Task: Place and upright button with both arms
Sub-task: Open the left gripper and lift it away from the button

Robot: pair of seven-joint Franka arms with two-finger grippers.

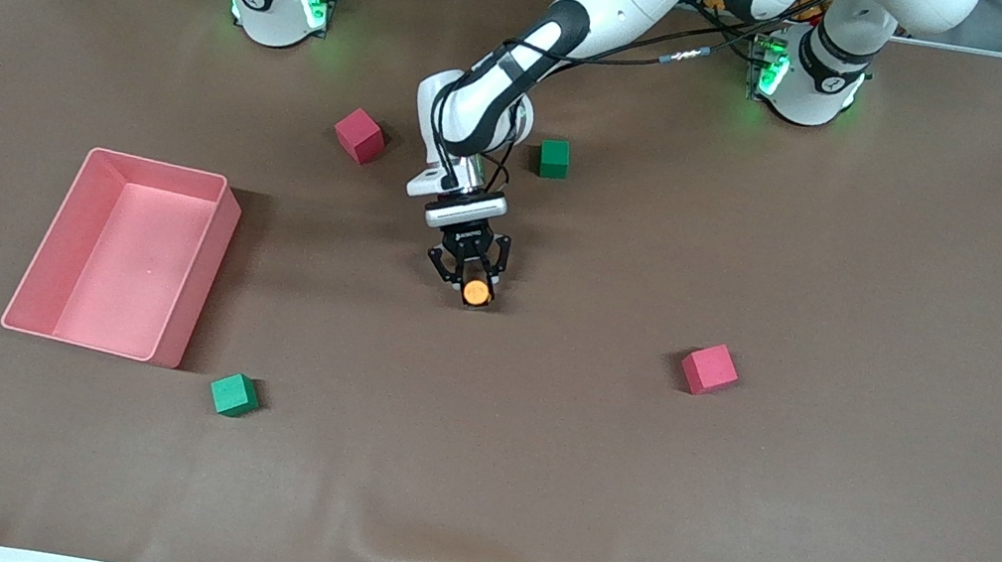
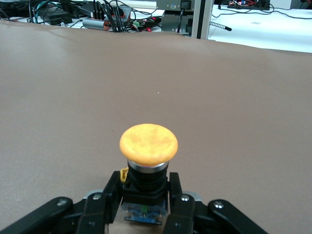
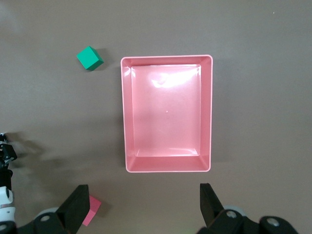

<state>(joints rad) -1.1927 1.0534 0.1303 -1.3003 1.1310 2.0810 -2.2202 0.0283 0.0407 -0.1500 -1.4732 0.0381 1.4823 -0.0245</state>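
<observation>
1. Worktop [image 1: 824, 523]: brown, carries all.
2. Pink bin [image 1: 196, 273]: toward right arm's end.
3. Right gripper [image 3: 144, 207]: high over the bin, jaws spread wide, empty.
4. Left gripper [image 1: 469, 268]: mid-worktop, jaws clamped on the button's black body.
5. Button [image 2: 148, 146]: orange cap showing.

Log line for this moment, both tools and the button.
left tool: shut on orange-capped black push-button, mid-table | right tool: open, over empty pink plastic tray | button not yet released
</observation>
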